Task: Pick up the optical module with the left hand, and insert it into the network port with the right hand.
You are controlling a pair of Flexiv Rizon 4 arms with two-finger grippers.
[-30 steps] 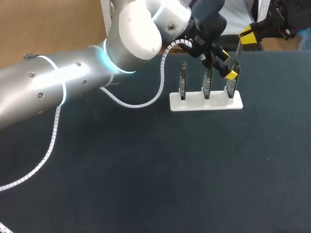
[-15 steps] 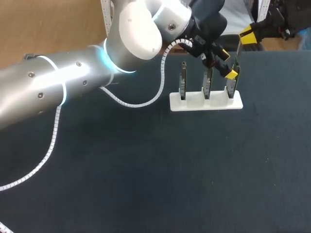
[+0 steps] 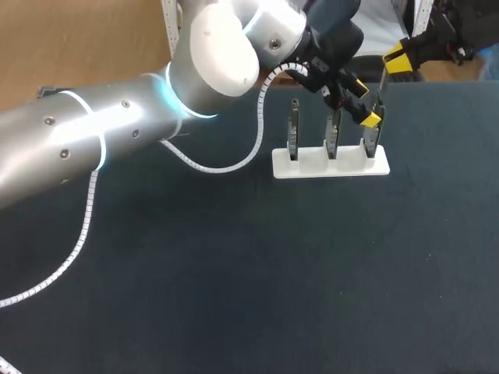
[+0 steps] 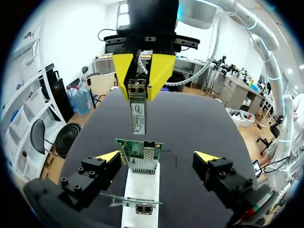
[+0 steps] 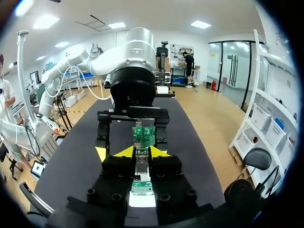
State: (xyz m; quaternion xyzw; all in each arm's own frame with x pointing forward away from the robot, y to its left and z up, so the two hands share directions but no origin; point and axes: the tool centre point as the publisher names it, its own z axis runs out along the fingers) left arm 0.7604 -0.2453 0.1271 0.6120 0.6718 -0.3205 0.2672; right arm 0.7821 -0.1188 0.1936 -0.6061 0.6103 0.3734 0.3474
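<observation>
Gripping optical module (image 4: 138,115) — right gripper (image 4: 140,89)

Only the Intel logo can be read. The optical module (image 4: 137,97) carries a pale label (image 4: 137,116) with a small dark logo, and fine print too small to make out. The green circuit card (image 4: 140,153) shows only tiny specks — nothing legible.

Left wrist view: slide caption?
Right pincer holds the optical module above the network port; left pincer open.
</observation>
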